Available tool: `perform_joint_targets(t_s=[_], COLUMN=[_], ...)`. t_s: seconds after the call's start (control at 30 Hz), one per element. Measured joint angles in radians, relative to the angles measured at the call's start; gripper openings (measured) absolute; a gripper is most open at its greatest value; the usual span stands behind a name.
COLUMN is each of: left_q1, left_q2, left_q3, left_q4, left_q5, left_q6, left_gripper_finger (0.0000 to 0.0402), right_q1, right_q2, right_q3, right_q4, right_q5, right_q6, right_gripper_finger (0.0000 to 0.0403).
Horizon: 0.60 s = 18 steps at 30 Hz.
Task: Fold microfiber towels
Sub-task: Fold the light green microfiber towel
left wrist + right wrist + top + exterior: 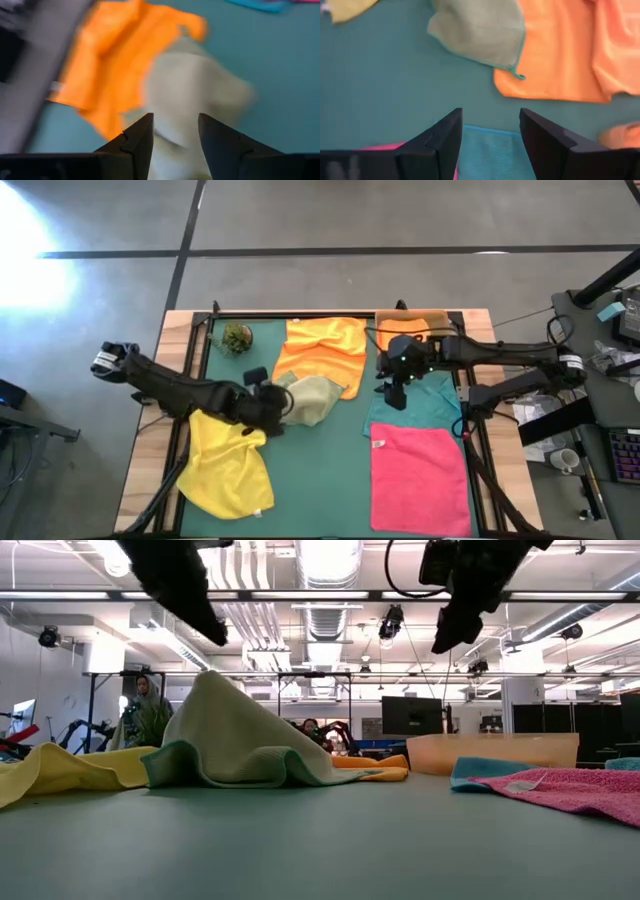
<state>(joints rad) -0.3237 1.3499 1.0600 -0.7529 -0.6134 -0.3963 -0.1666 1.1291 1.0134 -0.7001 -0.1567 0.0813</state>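
Observation:
An olive green towel [312, 397] lies crumpled in a heap [235, 735] at mid-table, beside a spread orange towel [325, 352]. A yellow towel [230, 470] lies rumpled at the near left. On the right a teal towel [432, 408] lies flat, with a pink towel [420, 477] flat nearer the front edge. A second orange towel [405, 330] sits in the tray. My left gripper [278, 408] hovers open above the olive heap's left side [175, 120]. Above the teal towel's far edge, my right gripper [393, 395] is open too [490, 115]. Both are clear of the cloth in the low view.
A shallow tan tray [445, 315] stands at the far right corner [490, 752]. A small green plant ball [237, 337] sits at the far left. Bare green mat [320, 480] shows between the yellow and pink towels. A black frame edges the mat.

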Motion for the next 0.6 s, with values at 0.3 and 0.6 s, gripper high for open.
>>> perform_joint_targets(t_s=[0.3, 0.6], left_q1=[-0.172, -0.184], left_q2=[0.076, 0.243], left_q3=[-0.045, -0.033], left_q4=[0.019, 0.035], left_q5=[0.054, 0.052], left_q6=[-0.204, -0.284], left_gripper_finger=[0.0140, 0.0140], right_q1=[0.018, 0.018], right_q2=[0.098, 0.199], right_q3=[0.000, 0.001], right_q4=[0.042, 0.062], right_q5=[0.002, 0.001], right_q6=[-0.196, -0.266], right_gripper_finger=[0.0184, 0.0183])
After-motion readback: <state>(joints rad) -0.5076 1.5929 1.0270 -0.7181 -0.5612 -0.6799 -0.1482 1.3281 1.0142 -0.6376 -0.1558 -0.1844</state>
